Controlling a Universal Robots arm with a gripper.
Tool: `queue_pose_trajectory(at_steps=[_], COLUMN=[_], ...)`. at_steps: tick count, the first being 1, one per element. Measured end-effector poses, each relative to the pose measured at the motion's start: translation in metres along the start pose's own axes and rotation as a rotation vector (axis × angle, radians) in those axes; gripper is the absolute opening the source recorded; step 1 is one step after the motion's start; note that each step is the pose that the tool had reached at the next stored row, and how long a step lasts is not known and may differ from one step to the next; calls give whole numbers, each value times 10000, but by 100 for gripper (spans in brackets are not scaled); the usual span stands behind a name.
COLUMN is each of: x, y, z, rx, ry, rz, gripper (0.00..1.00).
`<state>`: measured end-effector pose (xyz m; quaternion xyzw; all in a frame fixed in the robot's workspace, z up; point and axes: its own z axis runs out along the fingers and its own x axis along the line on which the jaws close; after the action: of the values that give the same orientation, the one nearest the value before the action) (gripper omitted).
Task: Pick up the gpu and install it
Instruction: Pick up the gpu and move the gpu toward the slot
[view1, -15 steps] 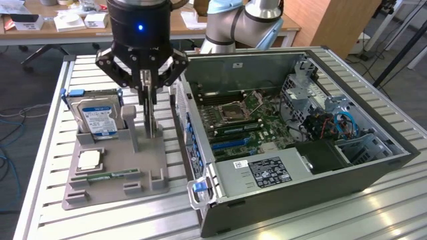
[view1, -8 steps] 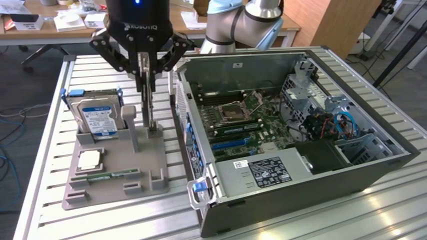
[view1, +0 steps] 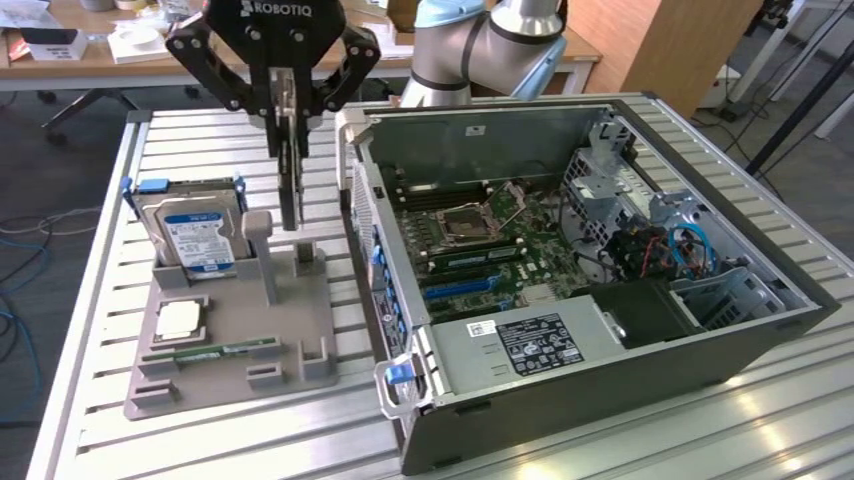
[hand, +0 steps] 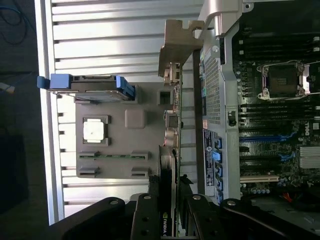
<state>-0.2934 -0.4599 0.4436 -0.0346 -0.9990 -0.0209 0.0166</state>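
Observation:
The gpu (view1: 294, 195) is a thin dark card seen edge-on, standing upright over the back of the grey parts holder (view1: 227, 325). My gripper (view1: 286, 140) comes down from above and is shut on the card's upper part. The card's lower edge is well above the holder's rear posts, clear of them. In the wrist view the gpu (hand: 169, 160) runs away from the fingers (hand: 150, 215), its metal bracket (hand: 177, 47) at the far end. The open computer case (view1: 747, 340) lies just beside it, toward the exterior view's right.
The holder also carries a silver hard drive (view1: 196, 235) with blue rails, a processor chip (view1: 178, 320) and a green memory stick (view1: 214, 352). Inside the case, the motherboard (view1: 467, 230) shows blue slots (view1: 461, 290), next to the power supply (view1: 527, 345). Everything rests on a slatted metal table (view1: 200, 140).

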Motion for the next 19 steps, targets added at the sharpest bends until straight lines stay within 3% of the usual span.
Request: queue_pose_trajectory(at_steps=[8,13,19], x=[4,0,-114], y=[4,5,13], z=[-110,-114,-118], rx=[0,0,1], ry=[-1,-1,-1], rz=[-1,-2,0], gripper=[26,26,26])
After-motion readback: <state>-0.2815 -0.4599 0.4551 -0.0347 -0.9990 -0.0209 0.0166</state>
